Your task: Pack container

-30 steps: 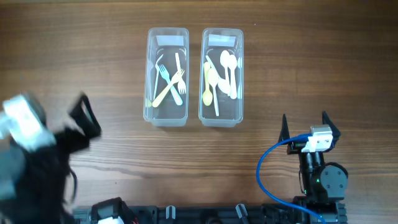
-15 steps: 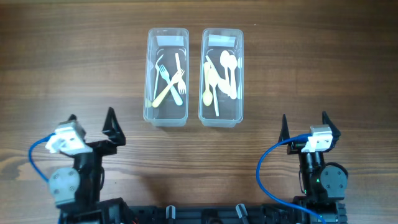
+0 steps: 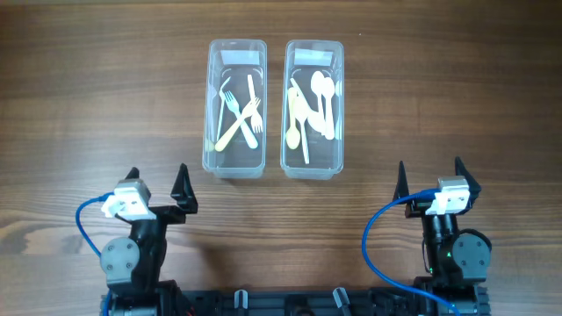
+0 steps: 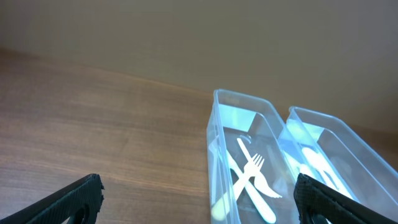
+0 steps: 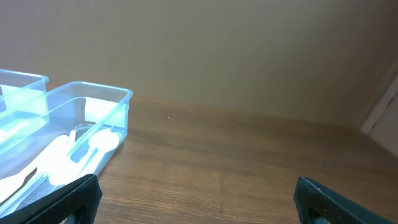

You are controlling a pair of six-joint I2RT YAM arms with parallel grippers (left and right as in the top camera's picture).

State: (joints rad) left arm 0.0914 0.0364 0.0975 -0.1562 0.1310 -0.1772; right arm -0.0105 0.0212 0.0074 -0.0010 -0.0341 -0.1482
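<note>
Two clear plastic containers stand side by side at the table's back middle. The left container (image 3: 234, 158) holds several white and cream forks and a knife (image 3: 238, 112); it also shows in the left wrist view (image 4: 216, 130). The right container (image 3: 313, 162) holds several white and yellow spoons (image 3: 312, 104); it also shows in the right wrist view (image 5: 121, 99). My left gripper (image 3: 156, 181) is open and empty near the front left edge. My right gripper (image 3: 429, 170) is open and empty near the front right edge. Both are well short of the containers.
The wooden table (image 3: 105, 105) stretches bare to either side of the containers. A black rail (image 3: 290, 303) runs along the front edge between the arm bases. Blue cables (image 3: 373, 246) loop beside each arm.
The left arm has swung in from the far left and settled upright at its base, its gripper open and pointing toward the containers. The right arm has not moved.
</note>
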